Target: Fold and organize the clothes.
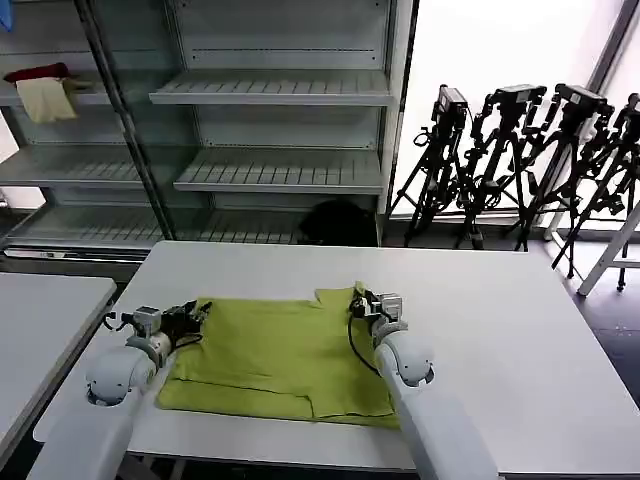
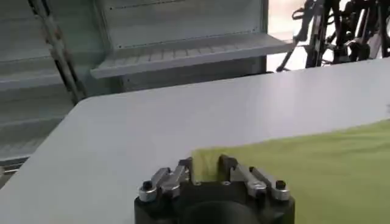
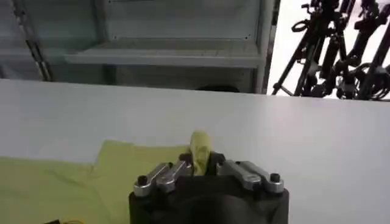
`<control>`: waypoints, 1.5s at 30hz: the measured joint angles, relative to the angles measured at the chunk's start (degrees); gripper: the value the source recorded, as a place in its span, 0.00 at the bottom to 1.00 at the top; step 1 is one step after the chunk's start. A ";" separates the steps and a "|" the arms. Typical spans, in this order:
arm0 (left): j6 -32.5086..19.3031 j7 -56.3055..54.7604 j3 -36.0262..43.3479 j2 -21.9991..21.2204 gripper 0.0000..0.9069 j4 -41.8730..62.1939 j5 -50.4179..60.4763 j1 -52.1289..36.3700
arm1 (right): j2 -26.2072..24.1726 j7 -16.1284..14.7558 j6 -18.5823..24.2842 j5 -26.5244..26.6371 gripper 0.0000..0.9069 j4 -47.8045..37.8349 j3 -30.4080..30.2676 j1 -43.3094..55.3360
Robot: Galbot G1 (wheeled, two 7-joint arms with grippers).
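Both grippers pinching the lime-green short-sleeved T-shirt of soft thin fabric (image 1: 285,355), which lies mostly flat on the white surface (image 1: 500,340), roughly centre and toward my near edge. My left gripper (image 1: 196,316) is at the shirt's 10 o'clock corner, jaws narrow and closed on the far-left edge; in the left wrist view the T-shirt (image 2: 304,176) feeds in between the fingers (image 2: 226,163) of that gripper (image 2: 206,165). My right gripper (image 1: 360,302) is at the shirt's 1 o'clock corner, also clamped; in the right wrist view a bunched nub of the T-shirt (image 3: 200,146) sticks up between the jaws of that gripper (image 3: 201,163). Handling call: light, limp, zero stiffness, so it will sag and drag between the two grips, and a thin edge can slip out of a shallow pinch. Corner and hem holds look right; keep both corners level so the fold lands square. Looks: plain green face up, no print visible, already partly folded with an overlapped layer along the near edge at 6 o'clock and a flap near 5 o'clock. Minor wrinkles.
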 measured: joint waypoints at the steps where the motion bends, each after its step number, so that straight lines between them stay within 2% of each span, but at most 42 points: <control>1: 0.01 0.02 -0.03 -0.11 0.00 -0.04 -0.04 -0.09 | 0.09 0.08 0.02 0.17 0.00 0.30 0.02 0.00; 9: 0.11 -1.39 -1.34 -0.76 0.00 -1.40 -1.94 -0.49 | -0.59 1.42 0.08 2.79 0.00 3.69 0.07 -0.56; 20: -0.33 -2.09 -4.12 0.14 0.00 -5.62 -6.16 1.96 | -3.14 2.54 0.07 6.86 0.00 12.46 0.53 -5.38; 22: -0.47 -2.24 -4.67 0.15 0.03 -6.32 -6.75 2.58 | -3.59 2.53 0.07 7.30 0.00 14.24 0.91 -6.71; 23: -0.48 -2.28 -4.87 0.25 1.00 -6.66 -6.87 2.85 | -3.82 2.56 0.08 7.39 0.00 15.00 1.12 -7.37; 29: -0.66 -1.92 -4.56 0.48 1.00 -6.80 -5.53 3.07 | -4.08 2.69 0.12 7.57 0.00 17.59 2.00 -9.93; 41: -0.42 0.07 1.26 -0.91 1.00 0.10 0.83 -1.86 | -4.34 2.27 0.17 7.01 0.00 19.61 2.47 -12.28; 43: -0.37 0.24 1.82 -1.10 0.59 1.15 1.52 -2.49 | -4.38 2.23 0.19 6.83 0.00 19.72 2.49 -12.35; 44: -0.37 0.29 2.05 -1.15 0.21 1.63 1.82 -2.77 | -4.41 2.17 0.20 6.71 0.00 19.74 2.49 -12.35; 45: -0.41 0.33 2.21 -1.15 0.07 2.04 2.07 -3.00 | -4.42 2.14 0.21 6.58 0.00 19.76 2.48 -12.34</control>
